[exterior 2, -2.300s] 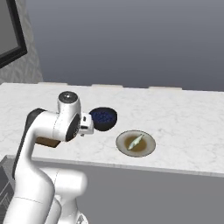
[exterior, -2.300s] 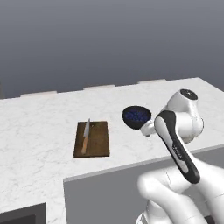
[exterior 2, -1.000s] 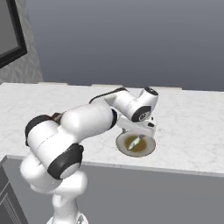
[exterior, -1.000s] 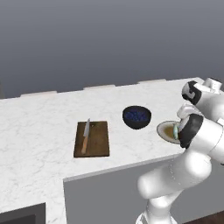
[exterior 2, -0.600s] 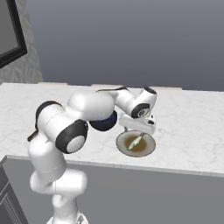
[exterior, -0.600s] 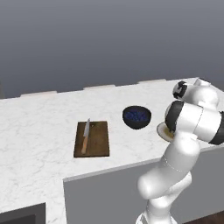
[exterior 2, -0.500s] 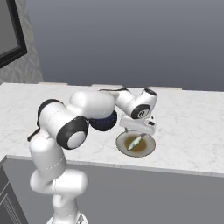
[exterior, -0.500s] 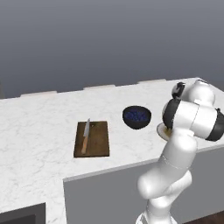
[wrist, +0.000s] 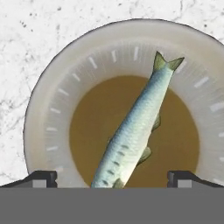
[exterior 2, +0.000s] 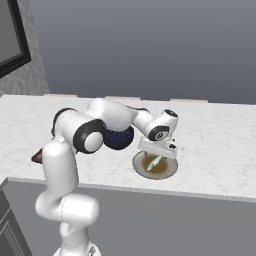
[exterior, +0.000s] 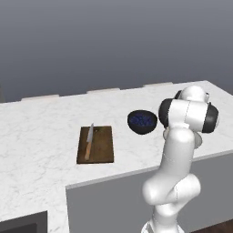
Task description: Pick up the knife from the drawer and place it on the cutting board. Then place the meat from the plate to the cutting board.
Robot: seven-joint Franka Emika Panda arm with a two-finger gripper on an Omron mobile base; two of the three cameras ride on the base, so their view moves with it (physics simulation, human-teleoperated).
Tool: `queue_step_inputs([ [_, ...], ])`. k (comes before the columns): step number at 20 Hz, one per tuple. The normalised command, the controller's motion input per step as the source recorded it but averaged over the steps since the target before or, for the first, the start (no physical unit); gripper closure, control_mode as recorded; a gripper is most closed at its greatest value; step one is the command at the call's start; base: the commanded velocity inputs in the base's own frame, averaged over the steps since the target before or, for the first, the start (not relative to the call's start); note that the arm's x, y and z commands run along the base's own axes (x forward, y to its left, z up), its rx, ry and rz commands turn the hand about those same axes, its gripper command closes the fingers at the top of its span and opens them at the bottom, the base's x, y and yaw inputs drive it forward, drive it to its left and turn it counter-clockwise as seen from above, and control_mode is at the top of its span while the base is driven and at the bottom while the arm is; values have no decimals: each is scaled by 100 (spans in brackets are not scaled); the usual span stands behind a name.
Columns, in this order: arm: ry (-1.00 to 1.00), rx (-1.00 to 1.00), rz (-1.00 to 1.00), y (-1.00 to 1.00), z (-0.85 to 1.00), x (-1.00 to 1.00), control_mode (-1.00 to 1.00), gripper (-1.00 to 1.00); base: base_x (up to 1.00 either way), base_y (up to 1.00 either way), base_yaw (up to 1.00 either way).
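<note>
The knife [exterior: 89, 142], silver blade and light wooden handle, lies lengthwise on the dark brown cutting board [exterior: 102, 145] on the white marble counter. The meat is a silvery fish [wrist: 131, 135] lying slantwise on a cream-rimmed plate [wrist: 48, 100] with a brown centre. My gripper [wrist: 113, 179] hangs straight above this plate [exterior 2: 139, 167], pointing down, open, with the head end of the fish [exterior 2: 154, 161] between the spread fingertips [wrist: 43, 177] and nothing held. The drawer is out of view.
A dark navy bowl [exterior: 142, 121] stands between the board and the plate, close behind my forearm [exterior 2: 119, 139]. The counter's front edge [exterior 2: 150, 192] runs just in front of the plate. Bare marble lies to the plate's right.
The arm has swung from beside the navy bowl to above the plate, and the elbow has folded in over the last second. The jaws stayed open; knife and board have not moved.
</note>
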Motion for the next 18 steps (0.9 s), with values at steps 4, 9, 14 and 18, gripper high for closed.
queue_step_inputs([
  [4, 0, -6, 0, 0, -42, 16, -100, -100, 0, 0, 0],
  [9, 0, -7, 0, 0, -45, 14, -100, 100, 0, 0, 0],
  [14, 0, -12, 0, 23, -67, 3, -100, 100, 0, 0, 0],
  [18, -5, -7, 0, 24, -50, -6, -100, 100, 0, 0, 0],
])
